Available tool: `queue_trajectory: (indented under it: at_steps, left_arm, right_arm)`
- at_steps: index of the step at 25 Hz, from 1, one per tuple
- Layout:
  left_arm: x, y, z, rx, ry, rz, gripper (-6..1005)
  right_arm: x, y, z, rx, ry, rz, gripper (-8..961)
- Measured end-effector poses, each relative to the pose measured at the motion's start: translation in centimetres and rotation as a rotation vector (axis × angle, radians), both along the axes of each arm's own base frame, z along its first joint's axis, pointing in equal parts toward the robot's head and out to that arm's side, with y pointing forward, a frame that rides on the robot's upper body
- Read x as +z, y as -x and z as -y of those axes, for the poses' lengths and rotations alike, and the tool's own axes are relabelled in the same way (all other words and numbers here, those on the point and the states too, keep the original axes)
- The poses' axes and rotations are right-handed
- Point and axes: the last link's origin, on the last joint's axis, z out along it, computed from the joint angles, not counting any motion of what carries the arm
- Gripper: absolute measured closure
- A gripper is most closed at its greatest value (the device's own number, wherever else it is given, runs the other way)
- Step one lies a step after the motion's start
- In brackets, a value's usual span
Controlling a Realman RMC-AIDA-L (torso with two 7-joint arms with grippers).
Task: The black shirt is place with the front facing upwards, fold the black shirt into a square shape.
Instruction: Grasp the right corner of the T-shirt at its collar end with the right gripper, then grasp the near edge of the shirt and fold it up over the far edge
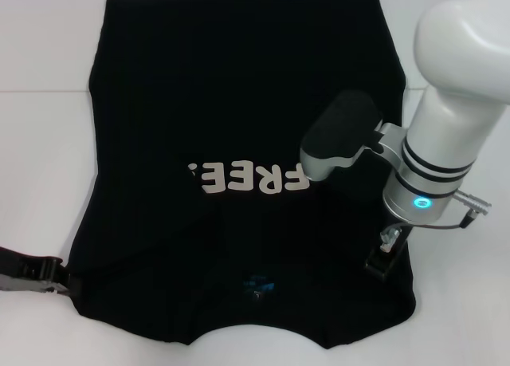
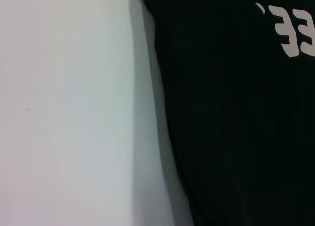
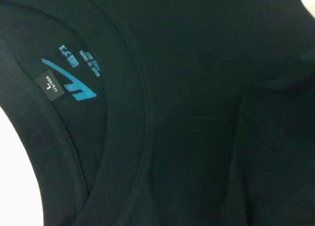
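The black shirt (image 1: 239, 103) lies spread front up on the white table (image 1: 40, 143), collar toward me. Its white letters (image 1: 255, 179) read upside down, and the blue neck label (image 1: 259, 285) sits near the front edge. Both sleeves look tucked in. My left gripper (image 1: 57, 280) is low at the shirt's front left corner, touching its edge. My right gripper (image 1: 385, 256) is down on the shirt near its front right shoulder. The left wrist view shows the shirt's side edge (image 2: 236, 127) and letters (image 2: 295, 34). The right wrist view shows the collar and label (image 3: 74, 73).
My right arm's white forearm (image 1: 454, 119) and grey wrist camera housing (image 1: 339, 135) hang over the shirt's right side and hide part of it. Bare white table (image 2: 64, 113) lies to the left of the shirt and behind it.
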Motion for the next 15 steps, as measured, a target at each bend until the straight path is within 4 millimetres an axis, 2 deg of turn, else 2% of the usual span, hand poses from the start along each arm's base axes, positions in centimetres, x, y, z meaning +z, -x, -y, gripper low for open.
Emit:
queue_trajectory:
  at_steps: [4,7,11,12,15]
  left_arm:
    - [0.2,-0.2,0.0,-0.008,-0.001,0.030,965]
    - [0.3,-0.3,-0.1,-0.011,0.001,0.048,965]
    - [0.3,-0.2,0.0,-0.012,0.017,0.056,965]
    - [0.3,-0.2,0.1,-0.013,0.019,0.058,965]
    - [0.3,-0.3,0.1,-0.014,0.022,0.060,965]
  right_arm:
    - [0.7,-0.8,0.1,-0.072,-0.055,-0.065,912]
    - [2.0,-1.9,-0.1,-0.159,-0.125,-0.150,912]
    - [4.1,-4.0,-0.4,-0.288,-0.233,-0.278,912]
    - [5.3,-5.3,-0.3,-0.345,-0.296,-0.360,912]
    - [6.5,-6.6,-0.1,-0.395,-0.355,-0.446,912]
